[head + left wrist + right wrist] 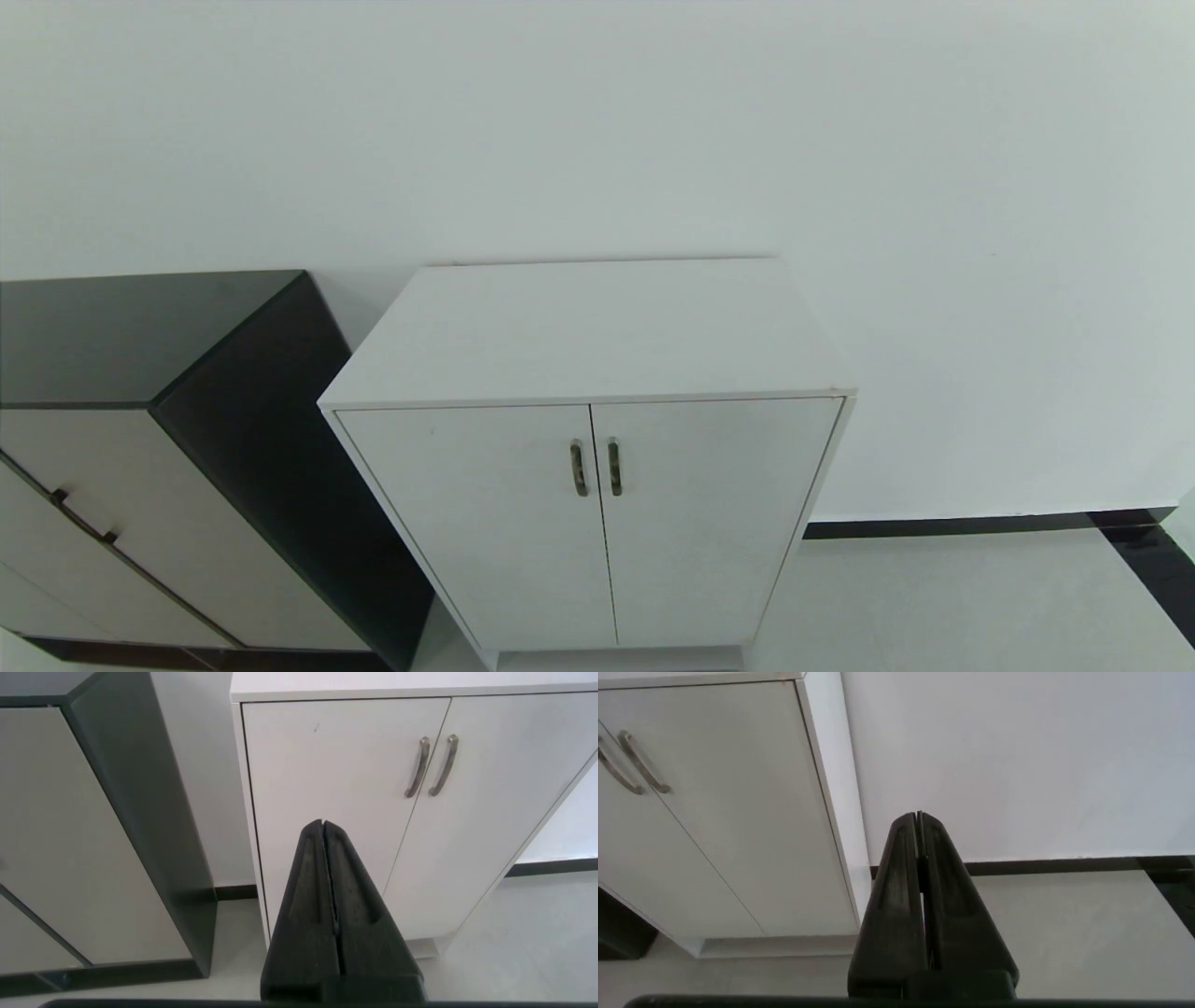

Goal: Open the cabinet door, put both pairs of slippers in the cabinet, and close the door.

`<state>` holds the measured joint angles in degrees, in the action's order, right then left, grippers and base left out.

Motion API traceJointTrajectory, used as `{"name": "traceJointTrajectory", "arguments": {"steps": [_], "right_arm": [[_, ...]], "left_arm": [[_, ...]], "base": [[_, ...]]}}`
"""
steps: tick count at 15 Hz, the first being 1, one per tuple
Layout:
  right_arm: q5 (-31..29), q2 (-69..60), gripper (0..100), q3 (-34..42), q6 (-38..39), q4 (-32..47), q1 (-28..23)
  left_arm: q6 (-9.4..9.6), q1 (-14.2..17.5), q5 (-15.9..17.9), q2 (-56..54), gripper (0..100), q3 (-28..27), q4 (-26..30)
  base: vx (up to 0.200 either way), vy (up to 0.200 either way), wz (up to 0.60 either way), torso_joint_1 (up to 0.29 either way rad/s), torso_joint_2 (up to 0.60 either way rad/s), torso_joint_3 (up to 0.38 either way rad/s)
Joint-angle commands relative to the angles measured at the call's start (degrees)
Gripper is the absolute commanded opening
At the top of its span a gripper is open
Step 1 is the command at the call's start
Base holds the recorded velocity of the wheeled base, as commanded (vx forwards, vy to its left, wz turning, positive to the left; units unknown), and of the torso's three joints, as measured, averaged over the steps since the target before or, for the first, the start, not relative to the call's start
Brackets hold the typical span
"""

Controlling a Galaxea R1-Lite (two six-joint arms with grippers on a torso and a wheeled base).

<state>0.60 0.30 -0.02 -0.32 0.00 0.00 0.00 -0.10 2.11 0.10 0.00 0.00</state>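
Squarely behind everything runs a plain white wall (597, 121), and a pale floor (934, 607) spreads out at its foot. A black skirting strip (943, 527) marks the join between the two, to the right of the furniture. The white cabinet (597, 327) stands upright against the wall near the middle of the head view. Just beside it, on the robot's left, is a dark cabinet (271, 448) with a black top and side and a light beige front. A narrow gap of wall shows between the two near their tops. The white cabinet's left door (485, 523) and right door (709, 513) are both shut, flush with the frame, and meet at a thin vertical seam. The left gripper (322, 829) hangs in front of the left door, apart from it and lower than the handles. Its two black fingers are pressed flat together along their whole length. The right gripper (919, 819) hangs off the cabinet's right front corner, facing the wall and skirting, with its fingers likewise pressed together. Two slim curved metal handles, the left handle (579, 468) and the right handle (614, 467), sit upright just either side of the seam, high on the doors. A small dark pull (82, 516) sits tilted on the beige front of the dark cabinet.
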Motion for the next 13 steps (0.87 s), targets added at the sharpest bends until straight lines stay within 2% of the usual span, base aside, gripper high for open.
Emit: {"name": "traceJointTrajectory", "arguments": {"steps": [1, 13], "right_arm": [[0.0, -0.2, 0, 0.0, -0.1, 0.0, -0.1], [0.2, -0.2, 0, 0.0, 0.1, 0.1, 0.0]], "left_arm": [[0.00, 0.0, 0.0, 0.0, 0, 0.0, 0.0], [0.00, 0.0, 0.0, 0.0, 0, 0.0, 0.0]], "base": [[0.000, 0.000, 0.00, 0.000, 0.00, 0.000], [0.000, 0.000, 0.00, 0.000, 0.00, 0.000]]}}
